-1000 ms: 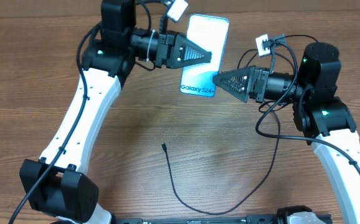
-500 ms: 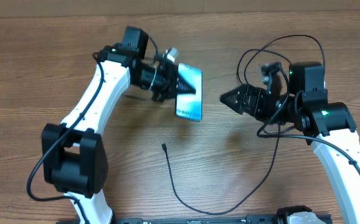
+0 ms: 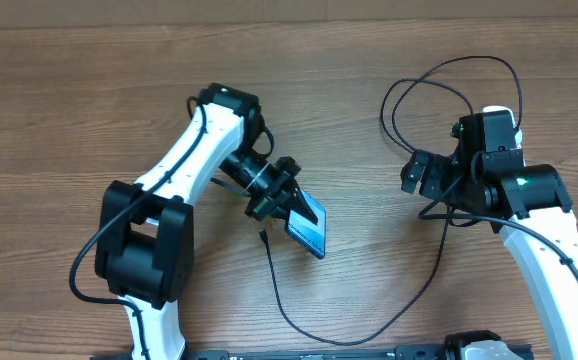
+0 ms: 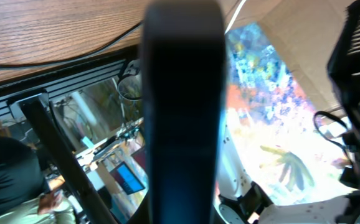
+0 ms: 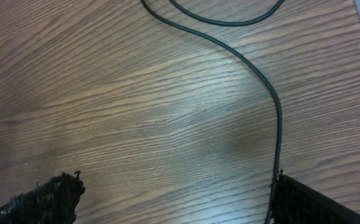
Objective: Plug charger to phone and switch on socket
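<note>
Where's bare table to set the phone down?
Bare table between the phone and the right gripper; more left of the left arm. Crowded by the phone, where the charger ends, and around the right arm's cables.

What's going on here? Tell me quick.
The left gripper is shut on the phone, holding it tilted just beside the loose tip of the charger. The charger lies on the table, not yet plugged into the phone. The right gripper hangs open and empty over the table's right side. No socket is in view.
</note>
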